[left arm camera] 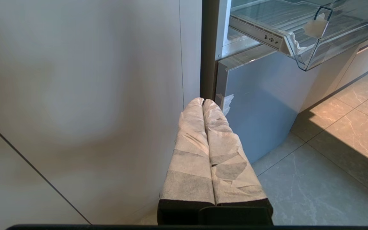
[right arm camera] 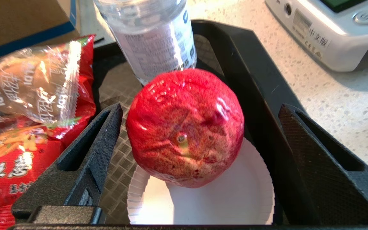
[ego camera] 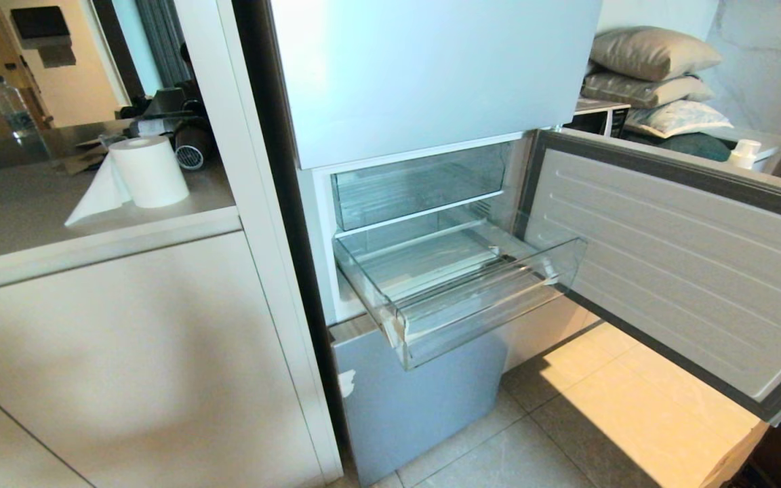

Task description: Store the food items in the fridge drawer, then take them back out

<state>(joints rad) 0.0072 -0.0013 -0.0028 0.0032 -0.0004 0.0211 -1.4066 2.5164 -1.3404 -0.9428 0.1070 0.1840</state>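
Black fingers (right arm camera: 85,159) of the right gripper (right arm camera: 200,127) stood wide, clear either side of a wrinkled red food item (right arm camera: 185,126) on a paper plate (right arm camera: 235,198); at twelve o'clock, a bottle (right arm camera: 155,35). Fridge drawer (ego camera: 458,298) gaped, bare. Left gripper (left arm camera: 203,103) was pressed closed.

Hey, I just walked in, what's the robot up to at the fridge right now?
The fridge drawer is pulled out and nothing is in it yet, with the fridge door swung open beside it. The right gripper is open around a red fruit that sits on a white paper plate in a black tray, next to snack packets and a water bottle. It has not closed on the fruit. The left gripper hangs shut, low beside the cabinet.
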